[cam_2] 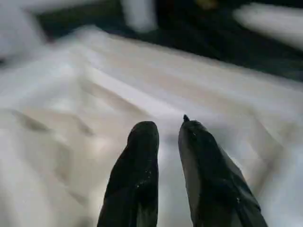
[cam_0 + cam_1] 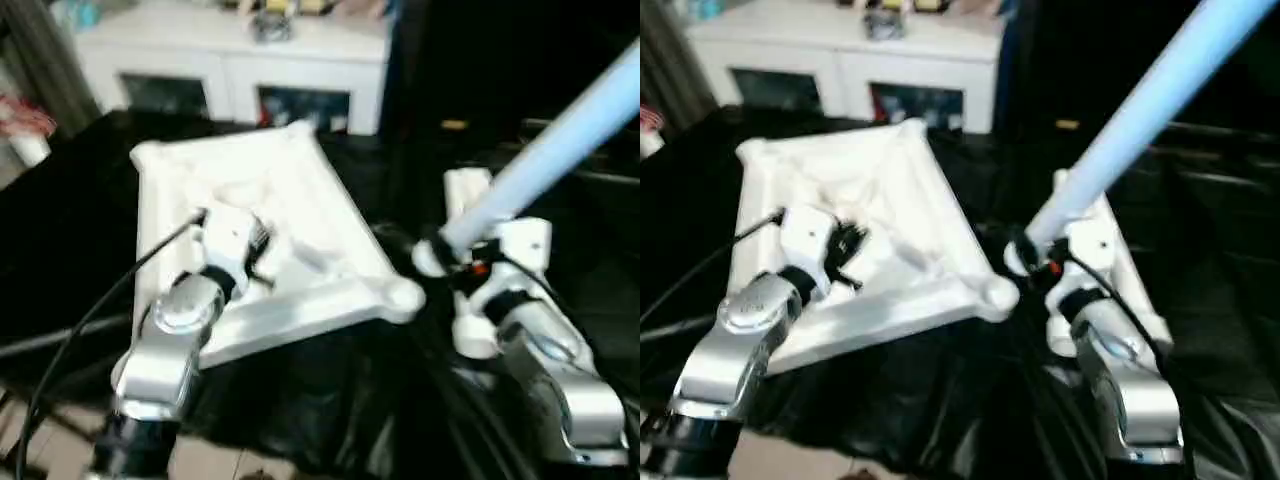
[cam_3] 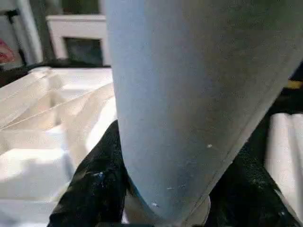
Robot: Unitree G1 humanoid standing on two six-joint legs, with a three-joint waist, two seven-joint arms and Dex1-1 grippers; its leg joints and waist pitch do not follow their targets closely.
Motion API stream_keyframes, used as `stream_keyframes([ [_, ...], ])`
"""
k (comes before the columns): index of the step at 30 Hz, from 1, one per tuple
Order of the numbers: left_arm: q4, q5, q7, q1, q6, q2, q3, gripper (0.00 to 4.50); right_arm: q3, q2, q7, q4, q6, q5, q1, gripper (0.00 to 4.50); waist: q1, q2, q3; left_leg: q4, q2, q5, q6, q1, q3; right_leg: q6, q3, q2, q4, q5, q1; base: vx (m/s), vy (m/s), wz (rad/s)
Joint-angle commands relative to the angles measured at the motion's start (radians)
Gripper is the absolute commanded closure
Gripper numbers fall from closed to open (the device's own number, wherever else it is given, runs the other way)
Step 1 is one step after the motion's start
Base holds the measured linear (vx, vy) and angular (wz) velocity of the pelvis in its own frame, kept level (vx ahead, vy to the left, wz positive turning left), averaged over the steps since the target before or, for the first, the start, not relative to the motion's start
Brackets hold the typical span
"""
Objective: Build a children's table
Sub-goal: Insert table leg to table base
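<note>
The children's table top (image 2: 310, 175) lies upside down on black cloth, ribbed underside up. My left gripper (image 2: 262, 245) hovers just over its ribs near the middle. In the left wrist view its two black fingers (image 1: 139, 156) stand a little apart, nothing between them. My right gripper (image 2: 455, 250) is shut on the thick end of a white leg (image 2: 560, 150), which slants up and away to the right. That end hangs just right of the near right corner socket (image 2: 403, 297). The black fingers (image 3: 90, 189) clasp the leg (image 3: 189, 94) from both sides.
More white legs (image 2: 1120, 270) lie on the cloth under and behind my right arm. A white cabinet with glass doors (image 2: 230, 60) stands behind the table top. A black cable (image 2: 90, 310) runs along my left forearm. Bare floor (image 2: 60, 450) shows past the cloth's near left edge.
</note>
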Motion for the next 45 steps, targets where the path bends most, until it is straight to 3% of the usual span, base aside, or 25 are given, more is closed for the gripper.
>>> stream_keyframes([
  [1,0.023,-0.029,-0.098,-0.036,0.019,0.009,-0.047,3.53,-0.017,-0.010,0.002,0.004,0.023,0.010,-0.023,2.61,-0.003,0.003,-0.052,-0.079,0.077,0.016,0.032,0.017,-0.012,-0.198,0.036,-0.068,-0.066,0.137,0.045,0.000,0.000,0.00],
  [2,0.036,-0.040,-0.128,-0.047,0.017,0.013,-0.058,3.53,-0.022,-0.010,0.001,0.005,0.031,0.017,-0.027,2.61,-0.004,0.003,-0.049,-0.084,0.080,-0.027,0.026,0.017,-0.010,-0.204,0.036,-0.070,-0.069,0.101,0.045,0.000,0.000,0.00],
  [3,0.076,-0.052,-0.186,-0.080,-0.008,0.017,-0.082,3.53,-0.038,-0.009,0.000,0.009,0.049,0.030,-0.035,2.61,-0.005,0.003,-0.042,-0.096,0.086,-0.150,0.014,0.022,-0.005,-0.206,0.039,-0.077,-0.082,-0.024,0.041,-0.079,0.048,0.08],
  [6,0.147,-0.067,-0.266,-0.142,-0.036,0.009,-0.112,3.53,-0.044,-0.020,0.004,0.007,0.068,0.041,-0.039,2.61,-0.009,0.008,-0.038,-0.109,0.091,-0.221,-0.005,0.023,0.004,-0.189,0.040,-0.084,-0.097,-0.130,0.041,-0.040,0.016,0.02],
  [8,0.190,-0.090,-0.299,-0.181,-0.011,-0.014,-0.111,3.53,-0.048,-0.025,0.004,0.003,0.085,0.051,-0.039,2.61,-0.013,0.003,-0.029,-0.115,0.090,-0.274,-0.024,0.024,0.009,-0.169,0.045,-0.088,-0.108,-0.214,0.040,-0.026,0.007,0.00],
  [10,0.260,-0.090,-0.333,-0.230,-0.009,-0.031,-0.126,3.53,-0.053,-0.028,0.017,-0.006,0.104,0.073,-0.037,2.61,-0.013,0.002,-0.033,-0.116,0.090,-0.270,-0.032,0.024,0.010,-0.145,0.049,-0.096,-0.114,-0.274,0.043,-0.026,0.004,-0.01],
  [11,0.268,-0.087,-0.336,-0.235,-0.008,-0.031,-0.129,3.53,-0.053,-0.029,0.018,-0.007,0.106,0.074,-0.037,2.61,-0.013,0.002,-0.034,-0.114,0.088,-0.243,-0.026,0.024,0.015,-0.139,0.051,-0.093,-0.118,-0.256,0.040,0.000,0.000,0.00],
  [12,0.290,-0.076,-0.343,-0.248,-0.013,-0.031,-0.141,3.82,-0.053,-0.031,0.020,-0.010,0.111,0.076,-0.036,2.61,-0.013,0.000,-0.037,-0.113,0.090,-0.223,-0.023,0.021,0.014,-0.139,0.052,-0.094,-0.115,-0.236,0.044,0.000,0.000,0.00],
  [13,0.317,-0.060,-0.353,-0.263,-0.020,-0.027,-0.159,3.82,-0.053,-0.036,0.016,-0.014,0.119,0.070,-0.036,2.61,-0.012,0.006,-0.040,-0.112,0.089,-0.178,-0.018,0.014,0.014,-0.140,0.051,-0.094,-0.109,-0.190,0.049,0.000,0.000,0.00],
  [14,0.331,-0.055,-0.361,-0.272,-0.021,-0.025,-0.168,3.90,-0.053,-0.038,0.014,-0.016,0.123,0.067,-0.036,2.61,-0.013,0.001,-0.041,-0.109,0.089,-0.150,-0.011,0.012,0.016,-0.140,0.049,-0.093,-0.109,-0.164,0.050,0.000,0.000,0.00],
  [15,0.351,-0.051,-0.374,-0.286,-0.015,-0.025,-0.182,3.95,-0.059,-0.042,0.008,-0.019,0.131,0.064,-0.036,2.61,-0.013,0.010,-0.043,-0.105,0.088,-0.134,-0.008,0.015,0.020,-0.142,0.050,-0.090,-0.111,-0.147,0.047,0.000,0.000,0.00],
  [17,0.368,-0.053,-0.385,-0.297,-0.014,-0.027,-0.187,4.22,-0.063,-0.044,0.004,-0.021,0.137,0.066,-0.036,2.61,-0.010,0.006,-0.048,-0.102,0.087,-0.108,-0.002,0.015,0.022,-0.153,0.050,-0.089,-0.106,-0.099,0.050,0.000,0.000,0.00],
  [18,0.393,-0.043,-0.398,-0.308,-0.024,-0.027,-0.200,4.30,-0.067,-0.051,0.000,-0.025,0.142,0.067,-0.033,2.61,-0.009,0.006,-0.051,-0.098,0.085,-0.063,0.011,0.009,0.024,-0.169,0.048,-0.085,-0.098,-0.011,0.052,0.000,0.000,0.00],
  [21,0.426,-0.024,-0.391,-0.316,-0.044,-0.028,-0.208,4.33,-0.066,-0.058,0.000,-0.030,0.148,0.067,-0.027,2.61,-0.008,0.009,-0.055,-0.093,0.086,-0.027,0.029,0.004,0.024,-0.186,0.044,-0.083,-0.090,0.067,0.054,0.000,0.000,0.00],
  [26,0.443,-0.043,-0.433,-0.312,-0.029,-0.022,-0.217,4.00,-0.061,-0.067,0.001,-0.034,0.158,0.061,-0.022,2.61,-0.011,0.010,-0.047,-0.100,0.093,-0.095,0.029,0.009,0.025,-0.203,0.044,-0.087,-0.100,-0.029,0.048,0.000,0.000,0.00],
  [28,0.448,-0.036,-0.434,-0.308,-0.041,-0.020,-0.223,3.96,-0.057,-0.069,0.000,-0.029,0.158,0.057,-0.022,2.61,-0.012,0.009,-0.044,-0.104,0.093,-0.126,0.020,0.010,0.025,-0.201,0.045,-0.087,-0.104,-0.076,0.046,0.000,0.000,0.00],
  [30,0.472,-0.019,-0.415,-0.308,-0.071,-0.025,-0.221,3.65,-0.052,-0.069,0.000,-0.025,0.157,0.055,-0.025,2.61,-0.012,0.009,-0.042,-0.106,0.093,-0.141,0.016,0.009,0.025,-0.191,0.047,-0.087,-0.108,-0.104,0.046,0.000,0.000,0.00],
  [31,0.476,-0.018,-0.414,-0.308,-0.073,-0.027,-0.221,3.59,-0.051,-0.070,0.002,-0.023,0.157,0.055,-0.026,2.61,-0.013,0.001,-0.042,-0.106,0.093,-0.141,0.016,0.009,0.026,-0.188,0.047,-0.087,-0.109,-0.109,0.047,0.000,0.000,0.00],
  [33,0.479,-0.020,-0.414,-0.307,-0.074,-0.030,-0.220,3.63,-0.050,-0.071,0.004,-0.021,0.158,0.055,-0.027,2.61,-0.012,0.005,-0.042,-0.108,0.094,-0.136,0.013,0.008,0.024,-0.180,0.048,-0.089,-0.109,-0.122,0.045,0.000,0.000,0.00],
  [45,0.493,-0.080,-0.445,-0.306,-0.048,-0.065,-0.180,3.63,-0.043,-0.072,0.011,-0.019,0.161,0.050,-0.025,2.61,-0.013,0.007,-0.043,-0.108,0.096,-0.119,0.016,0.008,0.024,-0.190,0.047,-0.090,-0.106,-0.074,0.044,0.000,0.000,0.00],
])
